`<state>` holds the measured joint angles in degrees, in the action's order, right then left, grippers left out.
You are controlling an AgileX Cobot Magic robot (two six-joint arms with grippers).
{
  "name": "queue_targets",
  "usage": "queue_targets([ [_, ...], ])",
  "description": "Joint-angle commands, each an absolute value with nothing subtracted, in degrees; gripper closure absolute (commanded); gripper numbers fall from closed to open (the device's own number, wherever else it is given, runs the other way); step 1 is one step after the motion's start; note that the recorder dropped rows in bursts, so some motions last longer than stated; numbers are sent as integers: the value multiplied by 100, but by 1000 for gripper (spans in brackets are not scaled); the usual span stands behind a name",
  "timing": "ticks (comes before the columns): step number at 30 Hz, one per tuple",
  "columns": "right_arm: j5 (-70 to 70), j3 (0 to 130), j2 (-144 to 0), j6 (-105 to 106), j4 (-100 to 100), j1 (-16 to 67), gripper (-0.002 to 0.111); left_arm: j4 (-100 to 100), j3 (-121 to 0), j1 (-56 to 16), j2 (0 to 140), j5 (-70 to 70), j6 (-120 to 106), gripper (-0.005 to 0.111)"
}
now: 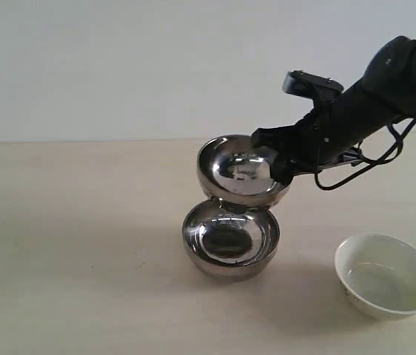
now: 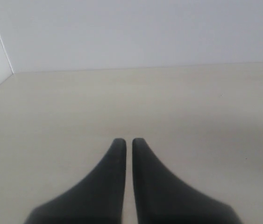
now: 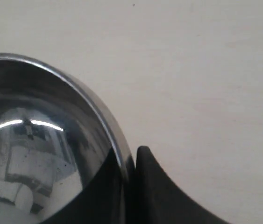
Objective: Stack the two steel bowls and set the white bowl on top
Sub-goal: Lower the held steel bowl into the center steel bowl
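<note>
One steel bowl [image 1: 231,241] stands upright on the table near the middle. The other steel bowl [image 1: 241,169] hangs tilted just above and behind it, its lower edge close to the resting bowl's rim. My right gripper [image 1: 280,164] is shut on the held bowl's right rim; in the right wrist view the rim [image 3: 117,144] is pinched between the two dark fingers [image 3: 143,161]. The white bowl [image 1: 387,275] sits upright at the front right, apart from both. My left gripper [image 2: 125,142] is shut over bare table, holding nothing, and is out of the exterior view.
The pale wooden table [image 1: 74,251] meets a plain white wall [image 1: 119,66] at the back. The right arm [image 1: 385,89] reaches in from the upper right, above and behind the white bowl.
</note>
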<state>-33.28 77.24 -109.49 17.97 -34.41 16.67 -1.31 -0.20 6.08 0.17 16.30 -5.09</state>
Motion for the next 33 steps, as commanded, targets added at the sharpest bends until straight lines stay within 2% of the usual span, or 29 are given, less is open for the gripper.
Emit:
queue_targets([
  [1,-3524,7735,-10870,1838,-3194,1914,108,-147,0,611,0,1632,-444,103],
  [16,-3935,7703,-10870,1642,-2853,1999,108,-147,0,611,0,1632,-444,103],
  [33,-3401,7535,-10870,1661,-2773,2336,108,-147,0,611,0,1632,-444,103],
])
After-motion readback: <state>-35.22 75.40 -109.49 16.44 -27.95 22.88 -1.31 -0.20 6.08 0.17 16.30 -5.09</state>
